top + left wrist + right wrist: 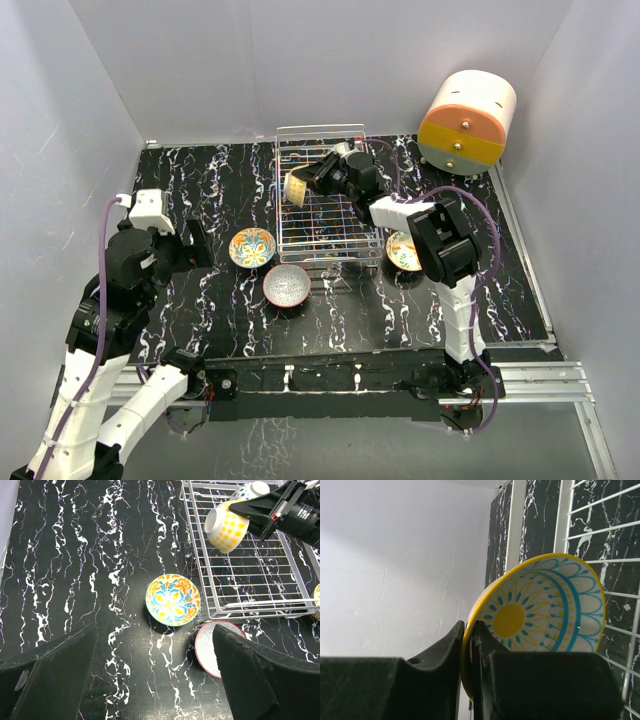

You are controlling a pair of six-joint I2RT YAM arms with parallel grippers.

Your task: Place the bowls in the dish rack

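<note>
We watch the right gripper (468,647) pinch the yellow bowl (542,605) over the dish rack (320,129). The left gripper (152,677) is spread wide at the rack's nine o'clock.

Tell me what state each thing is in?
dish rack: holds blue-white bowl, far end.
yellow bowl: tilted on edge over rack.
right gripper: shut on yellow bowl.
left gripper: open, empty.
orange-floral bowl: upright on table.
red bowl: upright on table.
half-hidden bowl: on table.

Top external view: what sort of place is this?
Likely a robot test cell: bare white walls box in a marbled table, arms are bolted to its edge, the right tool holds a bowl.
</note>
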